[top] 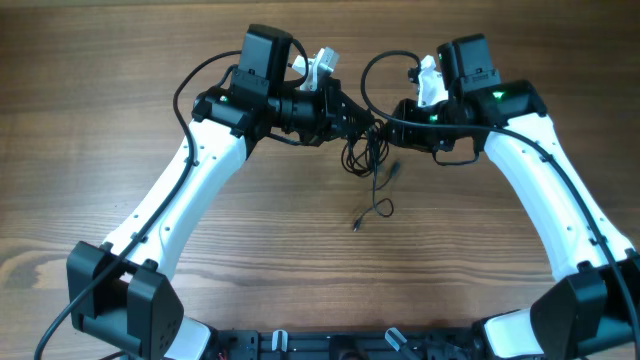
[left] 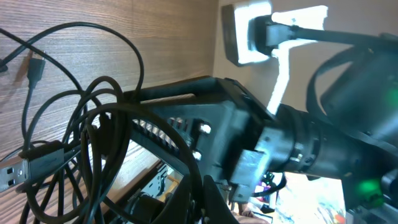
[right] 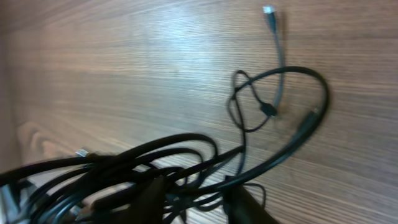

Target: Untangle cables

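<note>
The cables (top: 365, 152) are thin black cords bunched in a knot between my two grippers at the table's far middle. One loose strand (top: 378, 205) trails toward me and ends in a small plug. My left gripper (top: 360, 120) reaches in from the left, and in the left wrist view it (left: 202, 199) is shut on a strand of the looped cables (left: 81, 143). My right gripper (top: 393, 120) comes in from the right. In the blurred right wrist view it (right: 202, 199) is closing its fingers (right: 155, 196) around several strands of the cables (right: 155, 158).
A USB plug (left: 15, 174) hangs at the bundle's lower left. A loose end with a silver plug (right: 268, 12) lies on the wooden table (top: 120, 90). The right arm (left: 323, 143) sits very close to the left gripper. Thicker arm cables (top: 375, 70) arch behind the wrists.
</note>
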Robot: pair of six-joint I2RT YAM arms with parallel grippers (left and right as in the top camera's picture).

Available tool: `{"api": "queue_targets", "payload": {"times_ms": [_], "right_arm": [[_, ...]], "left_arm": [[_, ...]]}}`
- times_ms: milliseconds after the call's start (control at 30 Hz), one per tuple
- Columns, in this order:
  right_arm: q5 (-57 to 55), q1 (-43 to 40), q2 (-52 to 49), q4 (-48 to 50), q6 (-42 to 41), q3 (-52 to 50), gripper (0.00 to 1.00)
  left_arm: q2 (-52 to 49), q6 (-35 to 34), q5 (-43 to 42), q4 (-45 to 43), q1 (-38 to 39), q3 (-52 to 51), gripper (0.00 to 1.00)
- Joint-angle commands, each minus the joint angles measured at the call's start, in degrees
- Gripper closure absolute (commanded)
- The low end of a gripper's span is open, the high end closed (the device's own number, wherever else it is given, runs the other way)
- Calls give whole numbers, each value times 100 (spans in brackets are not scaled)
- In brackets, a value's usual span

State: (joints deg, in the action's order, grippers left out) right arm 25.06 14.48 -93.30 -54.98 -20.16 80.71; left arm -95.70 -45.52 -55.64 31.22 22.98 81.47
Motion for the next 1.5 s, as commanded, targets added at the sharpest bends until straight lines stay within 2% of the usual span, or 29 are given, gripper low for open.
{"api": "queue_targets", "payload": {"times_ms": [0,133,367,467,533,633,733,900,1033,1267,1467], "right_arm": [[-326,20,-271,-61,46,-57,74],[11,20,-479,-98,46,-57,64],[271,20,-632,63,46,-57,62],[273,20,-638,101,44,-57,76],[273,20,-638,98,46,-57,96],[365,20,-636,59,42,-57,96],[625,17,-601,4,20,-57,96],[767,-50,-264,-22,2,-7,96],[765,-216,243,-11,-116,133,96],[702,-645,1233,13,-214,459,96],[-389,-1167,2044,-81,-619,476,96]], "left_arm": [[24,-33,-177,-20,-11,9,96],[24,-31,-175,-20,-11,9,96],[24,-31,-175,-20,-11,9,96],[24,-7,-175,-20,-11,9,96],[24,11,-149,-20,-11,9,96],[24,11,-28,15,-11,9,96],[24,11,752,476,-11,9,96],[24,9,3475,1980,-11,9,96],[22,9,4791,2643,-11,9,96],[17,4,5674,2951,-11,9,96],[7,2,5960,3016,-11,7,96]]}}
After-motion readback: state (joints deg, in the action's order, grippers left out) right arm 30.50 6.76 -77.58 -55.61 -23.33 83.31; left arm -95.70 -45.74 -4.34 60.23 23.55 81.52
